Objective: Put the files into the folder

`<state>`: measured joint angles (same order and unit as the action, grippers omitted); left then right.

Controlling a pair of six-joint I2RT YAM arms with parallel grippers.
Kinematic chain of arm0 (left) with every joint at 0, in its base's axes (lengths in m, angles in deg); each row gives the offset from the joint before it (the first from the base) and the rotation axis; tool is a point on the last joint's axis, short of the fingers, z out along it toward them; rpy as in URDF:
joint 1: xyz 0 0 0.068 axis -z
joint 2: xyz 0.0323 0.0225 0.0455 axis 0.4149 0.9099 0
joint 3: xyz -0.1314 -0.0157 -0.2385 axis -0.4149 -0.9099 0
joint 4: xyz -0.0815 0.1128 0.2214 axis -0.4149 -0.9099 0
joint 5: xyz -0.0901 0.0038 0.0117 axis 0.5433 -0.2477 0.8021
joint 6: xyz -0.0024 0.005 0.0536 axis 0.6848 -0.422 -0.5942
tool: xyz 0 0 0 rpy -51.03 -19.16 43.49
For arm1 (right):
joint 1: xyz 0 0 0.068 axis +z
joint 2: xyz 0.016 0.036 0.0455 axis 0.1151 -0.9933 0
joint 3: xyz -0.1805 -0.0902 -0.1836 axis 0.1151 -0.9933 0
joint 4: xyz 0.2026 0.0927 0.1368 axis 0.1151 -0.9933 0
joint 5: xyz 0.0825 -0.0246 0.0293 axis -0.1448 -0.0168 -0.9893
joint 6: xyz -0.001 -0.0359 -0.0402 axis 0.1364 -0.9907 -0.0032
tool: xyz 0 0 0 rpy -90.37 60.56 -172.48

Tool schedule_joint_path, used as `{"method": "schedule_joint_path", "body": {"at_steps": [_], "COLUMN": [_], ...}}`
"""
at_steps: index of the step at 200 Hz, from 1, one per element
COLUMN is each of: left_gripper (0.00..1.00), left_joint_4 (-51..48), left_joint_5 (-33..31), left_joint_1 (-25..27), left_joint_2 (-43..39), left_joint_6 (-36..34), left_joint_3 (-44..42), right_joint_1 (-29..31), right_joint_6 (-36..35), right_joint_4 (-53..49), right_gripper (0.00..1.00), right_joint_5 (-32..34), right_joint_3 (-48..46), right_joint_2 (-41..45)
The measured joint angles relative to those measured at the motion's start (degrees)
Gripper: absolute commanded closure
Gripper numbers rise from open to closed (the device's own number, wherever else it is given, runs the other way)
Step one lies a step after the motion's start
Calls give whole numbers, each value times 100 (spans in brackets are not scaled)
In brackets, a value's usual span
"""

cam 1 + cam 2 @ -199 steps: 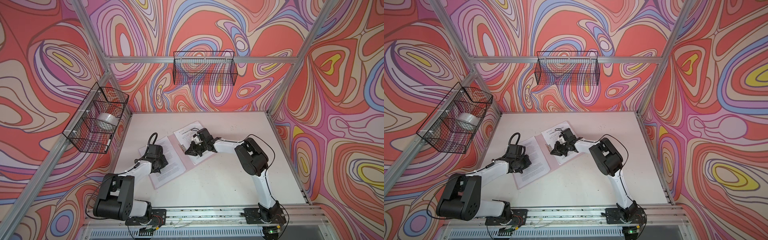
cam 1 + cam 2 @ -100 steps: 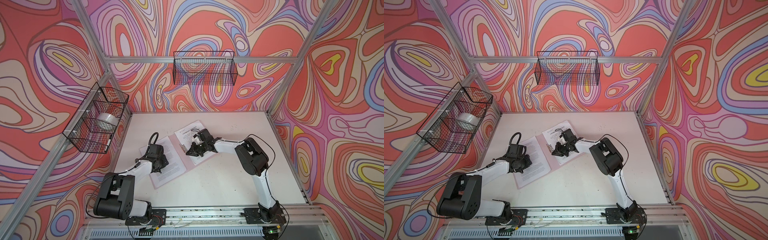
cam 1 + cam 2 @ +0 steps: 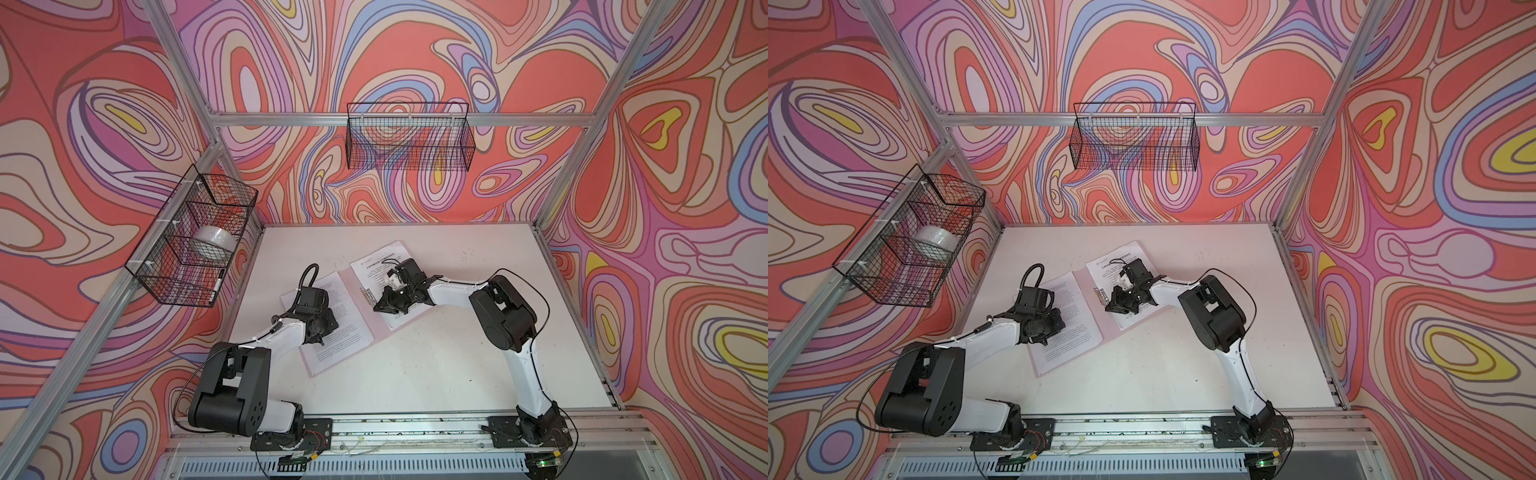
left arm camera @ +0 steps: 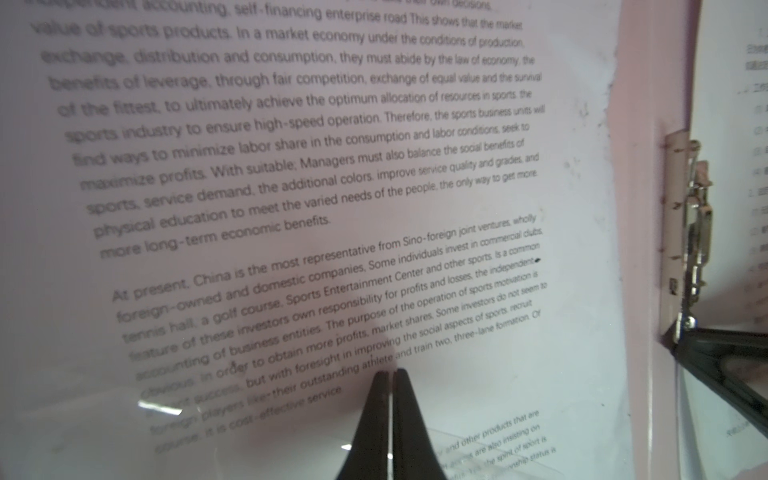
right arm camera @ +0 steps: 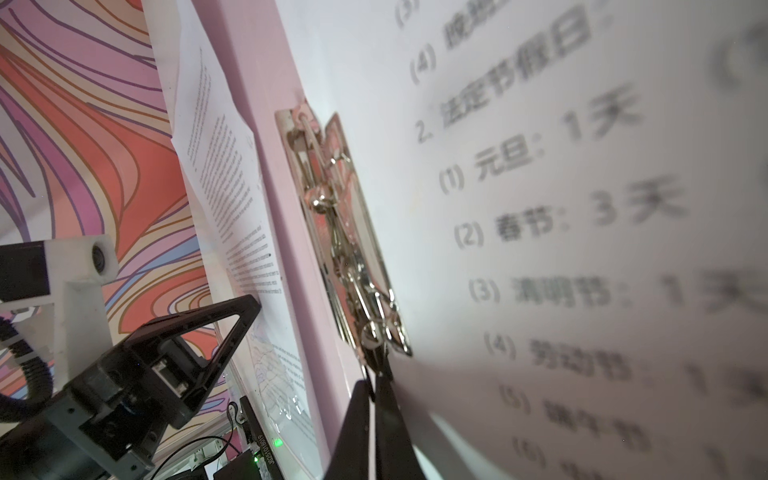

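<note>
Rail [image 3: 415,428] along the front edge carries both arm bases, and the white table [image 3: 457,374] runs back from there. Closest thing on it is the pale pink folder [image 3: 351,286], lying open and flat, left of the middle and turned at an angle.

Its nearer half has a sheet of English text [image 3: 345,328] on it. The left gripper [image 4: 390,374] is pressed together and its tips are planted on that sheet, near the lower lines of text, nothing pinched as far as I can see.

Along the inner spine sits the small metal clip [image 5: 340,232]. The right gripper [image 5: 376,374] has its jaws closed tight too, tips right at one end of the clip, touching or nearly so. Can't tell if a paper edge is caught between them.

The farther half holds a sheet of Chinese text [image 3: 374,266], with that arm's wrist over it.

Further back, a wire basket [image 3: 191,245] on the left wall has a white round thing [image 3: 214,241] in it, and another wire basket [image 3: 409,137] hangs on the back wall.
</note>
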<state>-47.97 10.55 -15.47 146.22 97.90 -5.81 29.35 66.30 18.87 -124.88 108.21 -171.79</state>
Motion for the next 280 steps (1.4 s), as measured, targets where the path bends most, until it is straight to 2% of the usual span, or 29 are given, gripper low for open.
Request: {"method": "schedule_joint_path", "body": {"at_steps": [33, 113, 126, 154, 167, 185, 232, 280], "left_gripper": [93, 91, 85, 61, 52, 45, 37, 35], "left_joint_4": [-44, -52, -50, -55, -90, -157, -356, -656], "left_joint_5": [-35, -70, -72, -42, -33, -33, -382, -916], "left_joint_1": [15, 42, 42, 48, 48, 48, 48, 42], "left_joint_2": [26, 26, 22, -127, -343, -848, -2094, -2500], "left_joint_6": [-20, -28, -50, -105, -116, -116, -223, -192], "left_joint_3": [37, 42, 42, -9, -72, -90, 90, 61], "right_joint_1": [-9, -39, -42, -44, -44, -59, -317, -577], "right_joint_6": [50, 772, 896, 1104, 1191, 1366, 1921, 2155], "right_joint_4": [205, 940, 1032, 1281, 1401, 1624, 2424, 2852], "right_gripper": [100, 100, 100, 100, 100, 100, 100, 100], "right_joint_5": [-81, -498, -551, -577, -551, -487, -345, -238], "right_joint_3": [-114, -656, -713, -852, -964, -1233, -2243, -2791], "right_joint_2": [7, 190, 192, 205, 254, 385, 863, 1130]}}
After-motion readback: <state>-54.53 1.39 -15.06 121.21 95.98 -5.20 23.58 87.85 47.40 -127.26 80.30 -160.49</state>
